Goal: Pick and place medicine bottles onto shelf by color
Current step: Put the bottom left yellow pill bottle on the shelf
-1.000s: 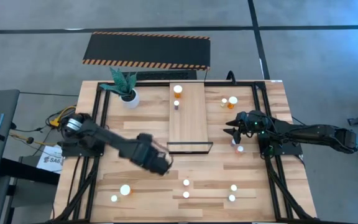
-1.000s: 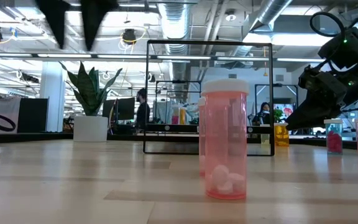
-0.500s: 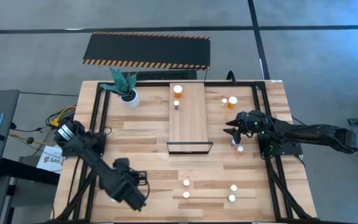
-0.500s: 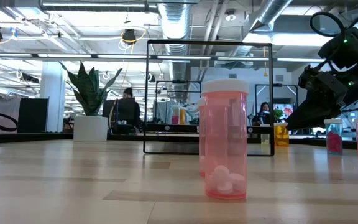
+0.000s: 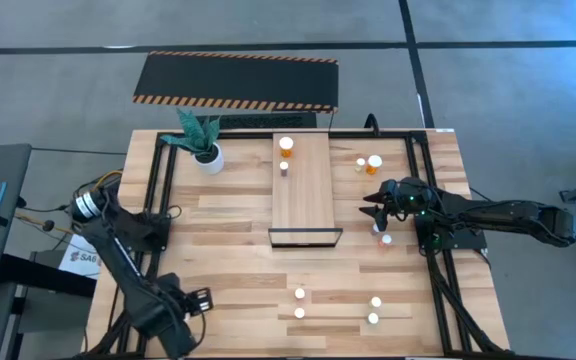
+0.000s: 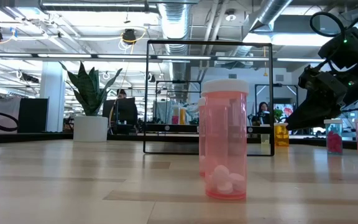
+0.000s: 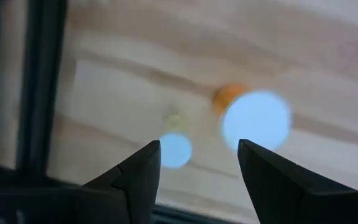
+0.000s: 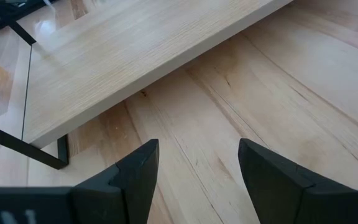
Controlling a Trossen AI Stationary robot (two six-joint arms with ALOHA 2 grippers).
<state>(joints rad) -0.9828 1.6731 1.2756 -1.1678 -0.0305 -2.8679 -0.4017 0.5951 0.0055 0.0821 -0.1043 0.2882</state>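
My left gripper (image 7: 197, 162) hangs open over the table's near left corner (image 5: 186, 312), pointing down. Under it stand two medicine bottles, seen cap-on: a bigger orange one (image 7: 256, 121) and a small pale one (image 7: 175, 150). It touches neither. The shelf (image 5: 303, 190) lies mid-table with an orange bottle (image 5: 286, 146) and a small one (image 5: 284, 168) at its far end. Several bottles stand near the front edge (image 5: 300, 295) (image 5: 376, 302), and a pink one (image 6: 224, 146) is close in the low view. My right gripper (image 5: 372, 206) waits open just right of the shelf (image 8: 135, 56).
A potted plant (image 5: 204, 143) stands at the far left. Two bottles (image 5: 375, 161) stand far right, and two (image 5: 385, 238) beside the right gripper. Black frame rails (image 5: 158, 190) run along both table sides. A black mat (image 5: 236, 80) lies beyond the far edge.
My left arm has swung from the table's middle, just left of the shelf's near end, to the near left corner. It has sunk a little and its wrist has rolled. It now covers the two bottles there in the high view. Its fingers have kept their gap.
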